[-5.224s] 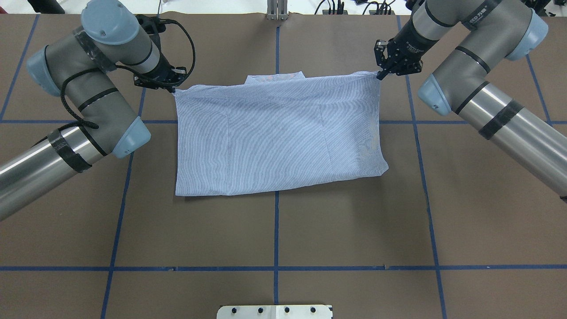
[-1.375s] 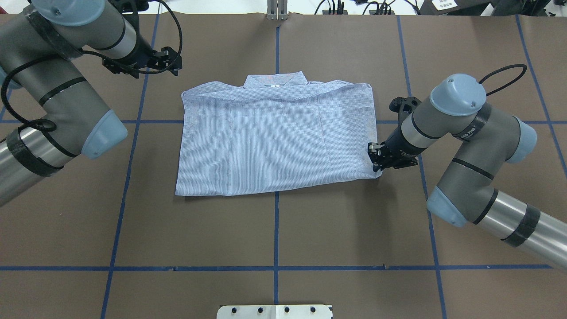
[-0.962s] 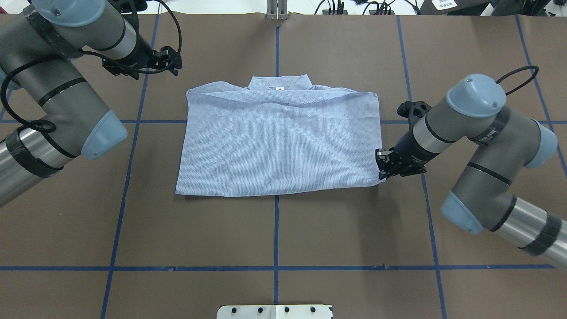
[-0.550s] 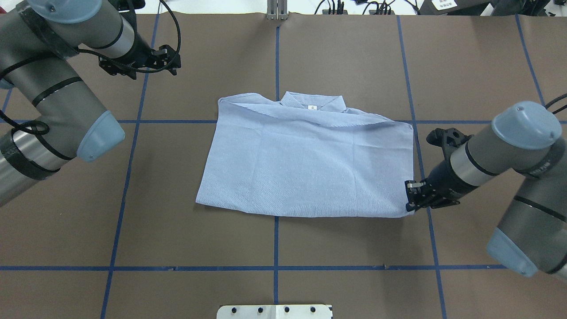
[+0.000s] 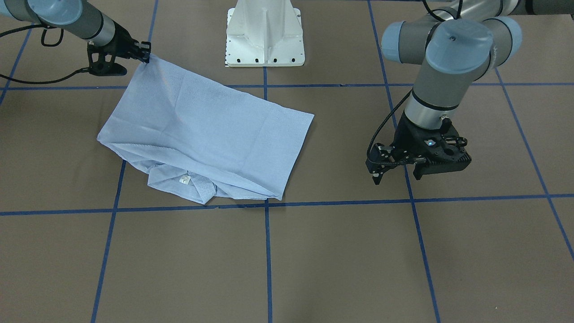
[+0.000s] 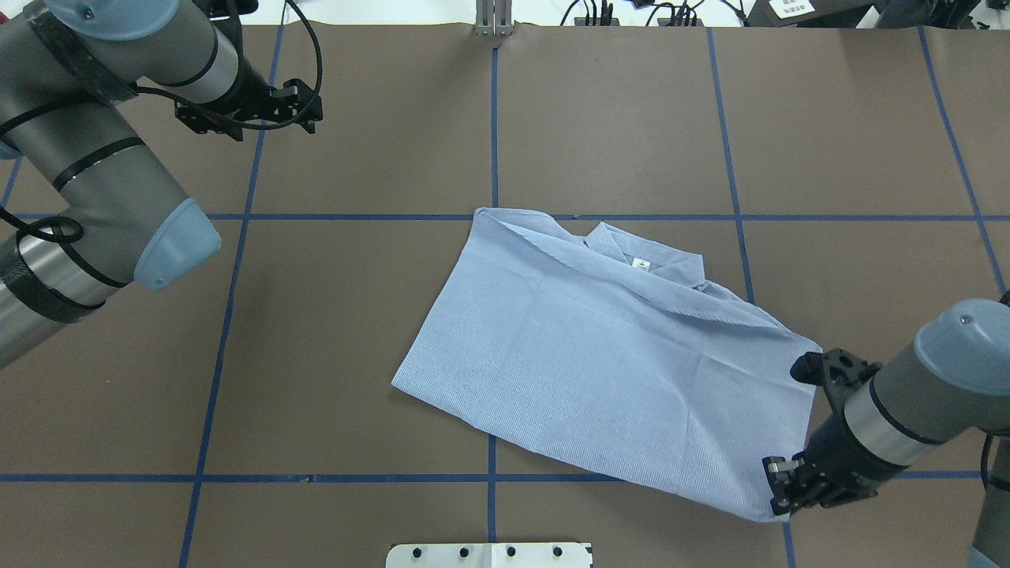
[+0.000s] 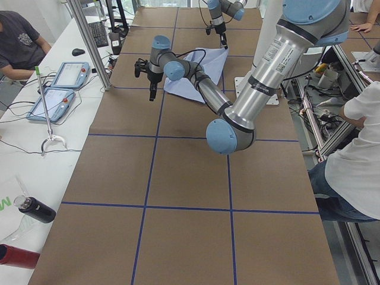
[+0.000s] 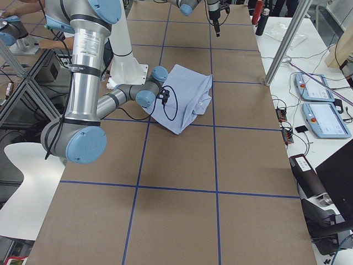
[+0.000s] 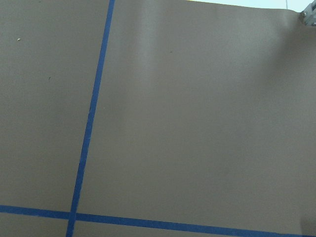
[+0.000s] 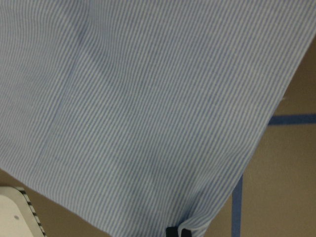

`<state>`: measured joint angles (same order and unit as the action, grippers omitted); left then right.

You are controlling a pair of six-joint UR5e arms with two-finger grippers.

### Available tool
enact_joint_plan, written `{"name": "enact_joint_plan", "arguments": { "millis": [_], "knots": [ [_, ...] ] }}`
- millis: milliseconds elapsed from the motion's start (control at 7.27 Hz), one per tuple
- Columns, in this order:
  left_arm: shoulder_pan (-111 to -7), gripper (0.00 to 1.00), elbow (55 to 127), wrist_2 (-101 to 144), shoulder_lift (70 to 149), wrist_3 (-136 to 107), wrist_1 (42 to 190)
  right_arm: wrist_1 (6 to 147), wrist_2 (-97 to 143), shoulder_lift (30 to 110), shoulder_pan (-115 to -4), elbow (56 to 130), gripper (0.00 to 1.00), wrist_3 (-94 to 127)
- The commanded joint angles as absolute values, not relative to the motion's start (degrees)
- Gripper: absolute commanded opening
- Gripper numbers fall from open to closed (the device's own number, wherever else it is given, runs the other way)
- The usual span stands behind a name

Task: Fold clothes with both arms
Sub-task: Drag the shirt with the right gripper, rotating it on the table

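Note:
The light blue striped shirt [image 6: 607, 371] lies folded and askew on the brown table, its collar and white label [image 6: 643, 264] on the far side. My right gripper [image 6: 777, 493] is shut on its near right corner, which is lifted slightly; the same pinch shows in the front view [image 5: 145, 56] and at the bottom of the right wrist view [image 10: 177, 231]. My left gripper [image 6: 314, 106] hovers open and empty at the far left, well clear of the shirt [image 5: 202, 130]. In the front view this left gripper [image 5: 397, 175] points down at bare table.
The white pedestal base [image 5: 264, 33] stands at the robot's edge, close to the held corner. Blue tape lines [image 6: 493, 477] grid the table. People sit beside the table in the left view [image 7: 356, 148], and tablets [image 8: 325, 118] lie on a side bench.
Both grippers held the far corners earlier. The left one let go and stays far left. The right one took the near right corner and dragged the shirt toward the robot, turning it.

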<state>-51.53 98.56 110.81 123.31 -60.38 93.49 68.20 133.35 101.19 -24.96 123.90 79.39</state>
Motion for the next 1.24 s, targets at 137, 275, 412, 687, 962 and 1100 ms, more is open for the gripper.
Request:
{"name": "enact_joint_plan", "arguments": {
  "millis": [137, 275, 412, 687, 962, 1100],
  "knots": [
    [-51.33, 0.99, 98.7, 110.83, 123.22, -59.94, 93.6, 68.2, 133.42, 103.36, -17.14, 126.47, 0.69, 88.57],
    [-50.02, 0.99, 102.18, 111.18, 121.13, -60.03, 93.6, 68.2, 133.42, 102.49, -19.31, 126.74, 1.0, 88.68],
    [-46.96, 1.0, 108.57, 111.36, 117.63, -60.55, 93.52, 68.2, 133.16, 98.65, -23.6, 126.39, 1.0, 88.68],
    [-38.63, 1.0, 112.58, 111.45, 115.32, -71.9, 94.3, 68.2, 132.72, 88.81, -35.46, 123.41, 1.0, 87.9],
    [-29.57, 1.0, 111.2, 110.66, 114.88, -81.44, 102.77, 68.2, 131.84, 82.3, -41.37, 122.78, 1.0, 86.23],
    [-27.79, 0.99, 109.01, 109.61, 114.26, -83.91, 106.92, 68.2, 131.84, 80.35, -43.31, 122.78, 1.0, 86.05]
  ]
}}
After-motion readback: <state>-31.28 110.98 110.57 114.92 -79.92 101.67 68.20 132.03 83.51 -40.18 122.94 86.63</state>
